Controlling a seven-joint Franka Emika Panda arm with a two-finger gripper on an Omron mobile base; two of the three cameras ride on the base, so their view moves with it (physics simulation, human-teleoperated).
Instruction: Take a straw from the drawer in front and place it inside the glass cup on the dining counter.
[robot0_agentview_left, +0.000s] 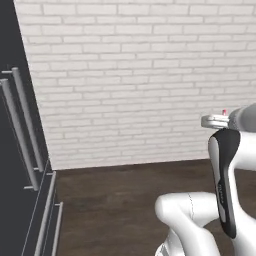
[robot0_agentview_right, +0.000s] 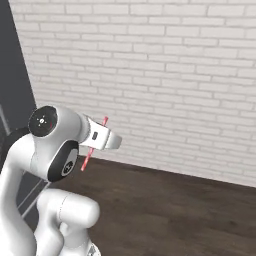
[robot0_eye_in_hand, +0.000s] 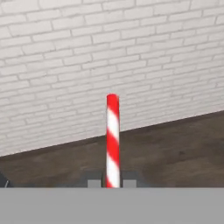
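Facing a white brick wall, the arm held its tool raised above a dark wooden floor. The tool was closed on the straw, whose red and white stripes rose straight up from between the two grey fingertips in the hand view, its free end standing against the bricks. In the right base view the straw crossed behind the white hand at a slant, one end showing above the hand and the other below it, well clear of the floor. In the left base view a small red tip of the straw peeked above the hand at the far right. A dark grey unit with long pale bar handles stood at the left edge, meeting the wall at the corner. The floor ran from the foot of the wall toward the base.
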